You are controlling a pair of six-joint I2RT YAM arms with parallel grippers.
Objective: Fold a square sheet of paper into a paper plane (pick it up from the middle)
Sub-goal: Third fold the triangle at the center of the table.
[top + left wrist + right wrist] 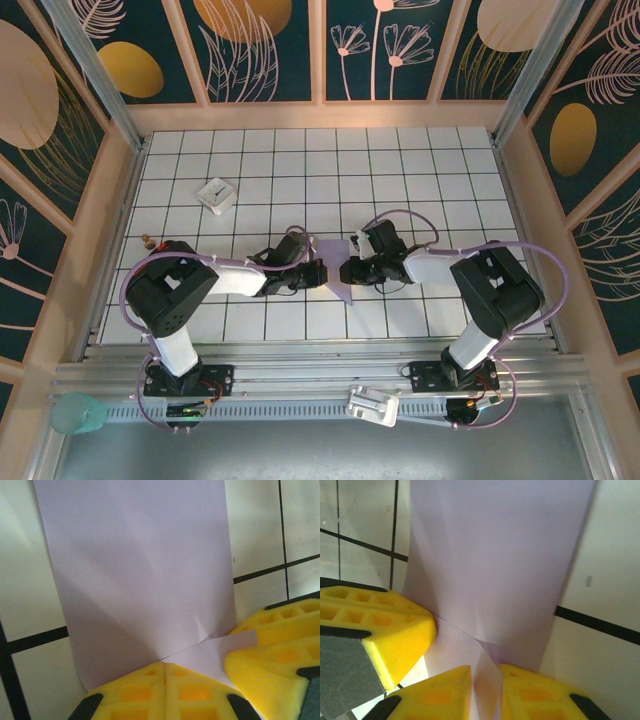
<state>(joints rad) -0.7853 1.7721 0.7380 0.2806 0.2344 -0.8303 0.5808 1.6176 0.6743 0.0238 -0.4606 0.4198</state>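
Observation:
The square sheet of paper is lavender and folded, lying on the tiled table between both arms at mid-table. My left gripper comes in from the left. In the left wrist view its yellow fingers are pressed together on the near edge of the paper. My right gripper faces it from the right. Its yellow fingers stand slightly apart, with a loose fold of the paper in the gap. Each wrist view shows the other gripper's yellow finger beside the paper.
A small white block with a dark mark lies at the back left of the table. A small brown object sits near the left wall. Wooden walls ring the table. A teal cup and a metal bracket rest on the near rail.

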